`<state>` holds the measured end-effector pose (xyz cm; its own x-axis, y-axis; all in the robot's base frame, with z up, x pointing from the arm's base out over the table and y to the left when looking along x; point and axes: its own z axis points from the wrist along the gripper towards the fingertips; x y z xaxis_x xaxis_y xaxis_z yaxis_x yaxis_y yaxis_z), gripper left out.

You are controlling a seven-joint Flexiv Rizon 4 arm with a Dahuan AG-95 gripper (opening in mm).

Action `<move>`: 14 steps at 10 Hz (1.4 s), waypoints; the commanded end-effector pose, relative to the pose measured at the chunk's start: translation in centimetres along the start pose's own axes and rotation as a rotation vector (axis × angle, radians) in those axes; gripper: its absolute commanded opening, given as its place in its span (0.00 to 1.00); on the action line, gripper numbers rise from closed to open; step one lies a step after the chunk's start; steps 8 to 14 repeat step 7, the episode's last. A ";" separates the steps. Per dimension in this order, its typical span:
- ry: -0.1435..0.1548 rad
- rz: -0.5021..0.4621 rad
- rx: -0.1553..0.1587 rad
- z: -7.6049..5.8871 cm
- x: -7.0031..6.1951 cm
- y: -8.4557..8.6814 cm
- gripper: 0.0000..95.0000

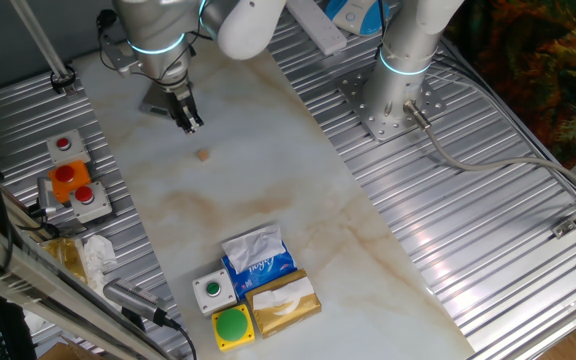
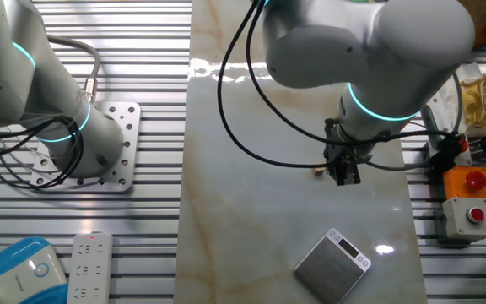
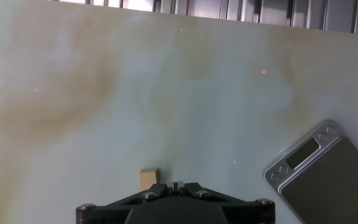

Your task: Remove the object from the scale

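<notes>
The object (image 1: 203, 155), a tiny tan-brown nugget, lies on the marble tabletop, off the scale. It also shows in the other fixed view (image 2: 319, 173) and in the hand view (image 3: 148, 179), just left of my fingertips. The scale (image 2: 332, 268) is a small flat grey platform with a display strip; its top is bare. It sits at the right edge of the hand view (image 3: 325, 182) and is partly hidden behind the hand in one fixed view (image 1: 156, 100). My gripper (image 1: 192, 124) (image 2: 347, 176) (image 3: 174, 185) hovers just above the table beside the object, jaws together and holding nothing.
Two grey boxes and an orange one, each with a red button (image 1: 73, 185), stand on the left rail. At the front are a blue tissue pack (image 1: 258, 260), a yellow-brown tissue box (image 1: 286, 303), a green button on a yellow box (image 1: 233, 326) and a white box with a small green button (image 1: 213, 290). The second arm's base (image 1: 393, 95) is bolted at the right.
</notes>
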<state>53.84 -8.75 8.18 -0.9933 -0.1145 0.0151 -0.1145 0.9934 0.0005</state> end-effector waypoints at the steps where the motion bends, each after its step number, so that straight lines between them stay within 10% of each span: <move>1: 0.000 -0.001 -0.010 0.0 0.2 0.0 0.00; 14: 0.035 -0.008 -0.026 0.0 0.2 0.0 0.00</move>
